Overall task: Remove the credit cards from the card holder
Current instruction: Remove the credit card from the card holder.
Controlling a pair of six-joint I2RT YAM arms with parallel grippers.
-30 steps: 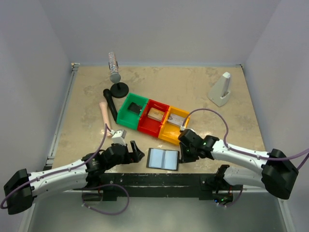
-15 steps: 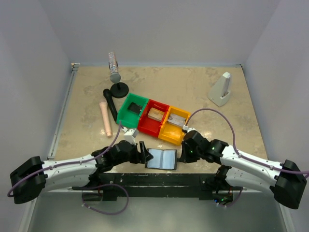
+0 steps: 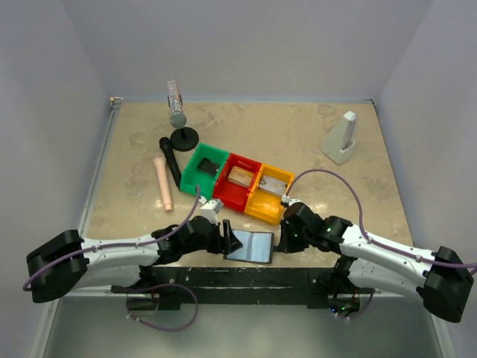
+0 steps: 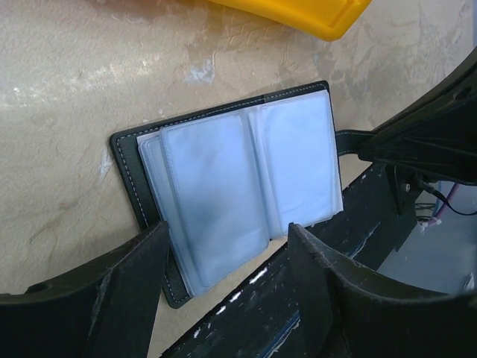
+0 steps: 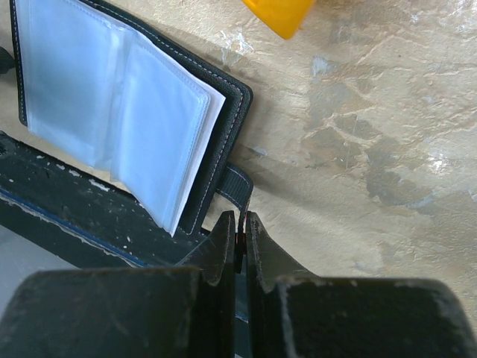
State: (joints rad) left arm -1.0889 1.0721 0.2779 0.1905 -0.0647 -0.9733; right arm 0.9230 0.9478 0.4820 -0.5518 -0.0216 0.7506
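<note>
The card holder [image 3: 250,245] lies open along the marbled tabletop's [image 3: 298,142] near edge, just beside the yellow bin [image 3: 268,195], its side strap [image 5: 237,183] pinched in the clenched right claw [image 5: 238,224], the left claw [image 4: 227,253] released wide at its other end.

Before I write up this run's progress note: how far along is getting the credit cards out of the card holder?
Done: the card holder lies open on the table, clear sleeves facing up. In hand: the right gripper is shut on the closure strap; the left gripper is open, fingers straddling the sleeves. Left: no card lies beside the holder, so every pull remains.
</note>
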